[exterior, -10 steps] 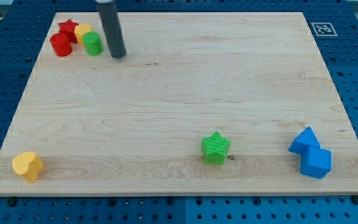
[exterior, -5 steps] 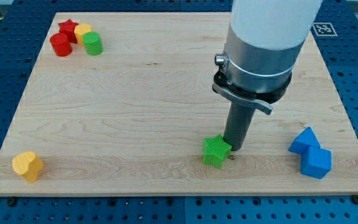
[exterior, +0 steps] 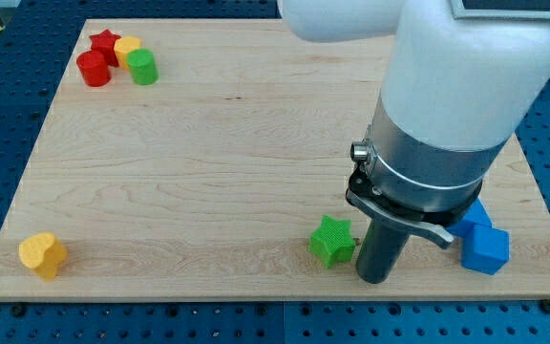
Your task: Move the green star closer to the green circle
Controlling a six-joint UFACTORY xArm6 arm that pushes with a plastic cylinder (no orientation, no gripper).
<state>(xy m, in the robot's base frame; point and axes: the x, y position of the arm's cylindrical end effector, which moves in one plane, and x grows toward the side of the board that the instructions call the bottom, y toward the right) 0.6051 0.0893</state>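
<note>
The green star (exterior: 332, 240) lies near the board's bottom edge, right of centre. My tip (exterior: 372, 278) stands just to the star's lower right, close to it or touching it. The green circle (exterior: 142, 67) stands far off at the view's top left, in a cluster with other blocks. The arm's white and grey body covers much of the view's right.
A red star (exterior: 104, 42), a red cylinder (exterior: 93, 69) and a yellow block (exterior: 125, 49) crowd beside the green circle. A yellow heart-like block (exterior: 42, 254) sits at the bottom left. Two blue blocks (exterior: 483, 243) lie at the bottom right, partly behind the arm.
My tip went from beside the top-left cluster across the board to the green star, then from its upper right to its lower right. The star has barely shifted.
</note>
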